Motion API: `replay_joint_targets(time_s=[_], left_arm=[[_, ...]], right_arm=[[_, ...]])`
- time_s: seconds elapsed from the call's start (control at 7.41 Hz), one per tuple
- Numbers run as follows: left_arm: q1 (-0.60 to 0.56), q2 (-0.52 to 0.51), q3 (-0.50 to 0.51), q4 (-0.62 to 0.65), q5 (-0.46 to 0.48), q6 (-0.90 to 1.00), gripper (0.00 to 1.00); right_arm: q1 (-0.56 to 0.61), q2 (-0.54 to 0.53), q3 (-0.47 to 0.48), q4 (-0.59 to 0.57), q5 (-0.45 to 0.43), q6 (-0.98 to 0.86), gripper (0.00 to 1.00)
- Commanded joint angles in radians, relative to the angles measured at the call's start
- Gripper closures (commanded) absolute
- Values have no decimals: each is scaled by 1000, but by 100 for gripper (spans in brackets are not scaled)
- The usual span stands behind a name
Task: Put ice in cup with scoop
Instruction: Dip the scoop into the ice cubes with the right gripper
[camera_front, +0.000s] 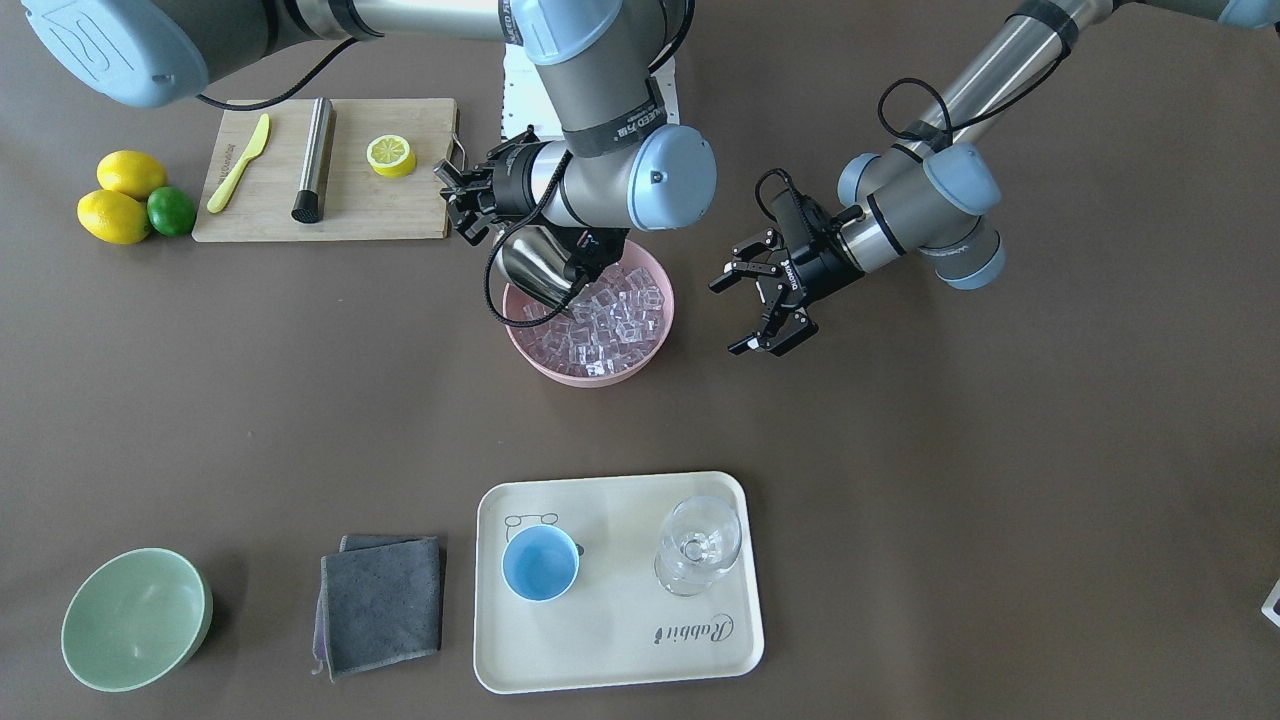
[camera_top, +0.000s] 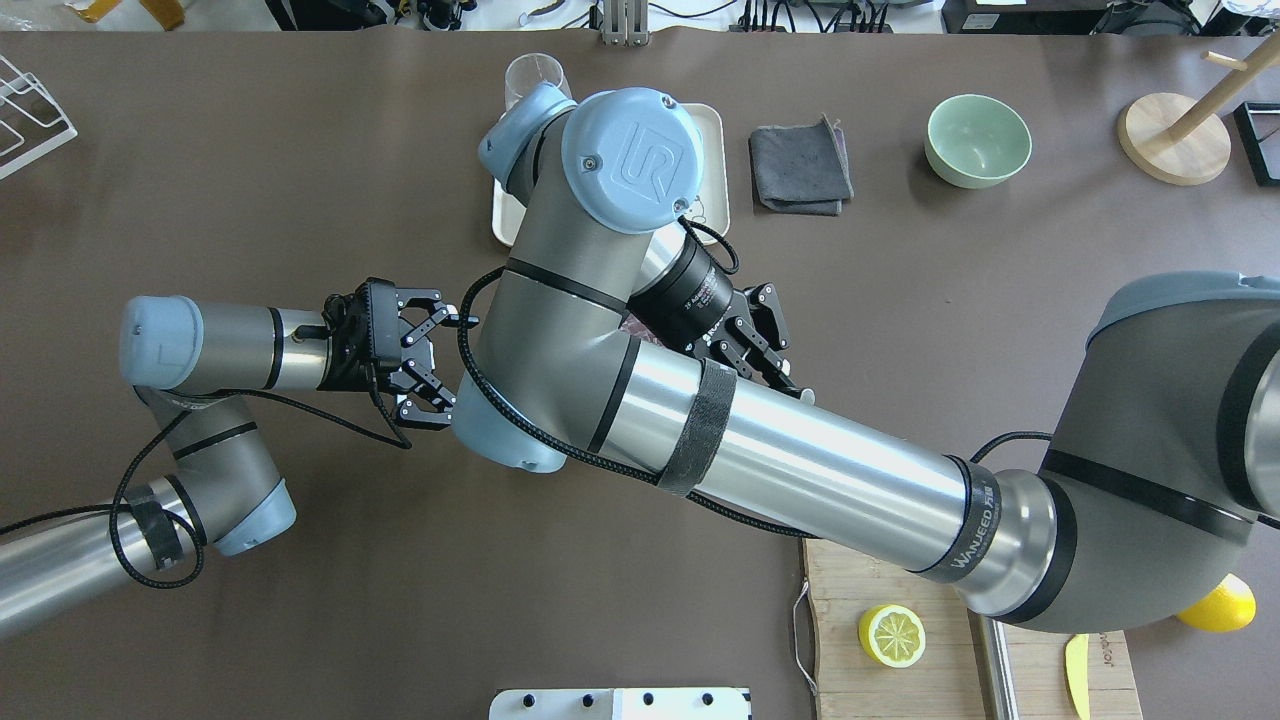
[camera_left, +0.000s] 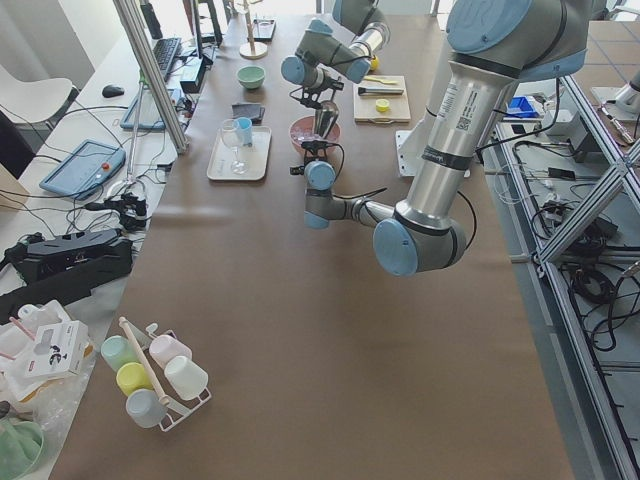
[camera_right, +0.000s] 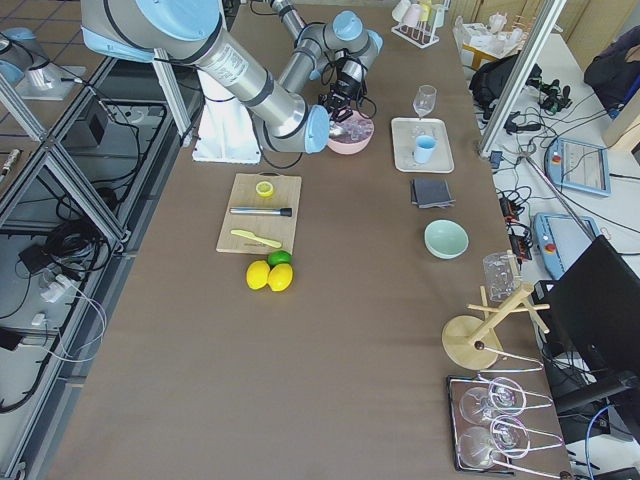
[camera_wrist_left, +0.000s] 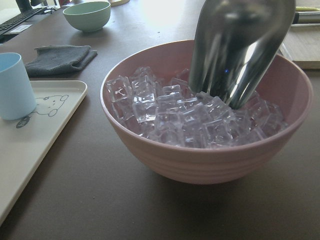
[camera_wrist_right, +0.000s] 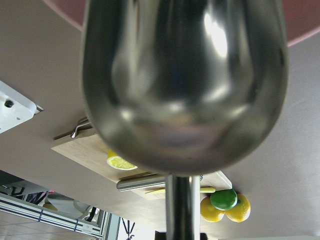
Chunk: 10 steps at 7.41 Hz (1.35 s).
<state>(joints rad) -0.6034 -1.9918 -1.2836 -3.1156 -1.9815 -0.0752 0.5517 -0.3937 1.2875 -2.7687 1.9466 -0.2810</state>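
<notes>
**Scoop nose-down in the ice bowl: loading step**

The right gripper (camera_front: 457, 206) has its fingers closed on the scoop (camera_front: 535, 265) handle, though the wrist mostly hides the grip point. The scoop stands steep, trough tip dug into the ice (camera_front: 610, 320) on the robot's side of the pink bowl (camera_front: 590, 378). The left gripper (camera_front: 728, 318) has its fingers spread wide, holds nothing and hovers just beside the bowl. The cup (camera_front: 540, 563) sits on the cream tray (camera_front: 620, 640), well apart from the bowl. It looks empty, with a wine glass (camera_front: 697, 545) near it on the same tray.

Judged step: filling the scoop, with no ice in the cup yet. The next move likely calls for pushing under the cubes, rolling the trough level and lifting clear of the rim. Then carry to the cup and tip slowly. The scoop mouth looks wide against the cup, so spill risk.
</notes>
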Motion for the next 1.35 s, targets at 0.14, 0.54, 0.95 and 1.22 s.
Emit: replay_joint_targets(time_s=[0.14, 0.54, 0.95, 1.22], left_arm=[[8, -45, 44, 3, 0, 2, 2], [39, -53, 52, -1, 0, 2, 2], [34, -55, 52, -1, -2, 2, 2], [27, -55, 50, -1, -2, 2, 2]], right_arm=[[-10, -19, -7, 81, -8, 26, 100], [-10, -22, -7, 98, -9, 29, 100], [-15, -31, 2, 162, -20, 65, 100], [-18, -48, 13, 211, -20, 68, 100]])
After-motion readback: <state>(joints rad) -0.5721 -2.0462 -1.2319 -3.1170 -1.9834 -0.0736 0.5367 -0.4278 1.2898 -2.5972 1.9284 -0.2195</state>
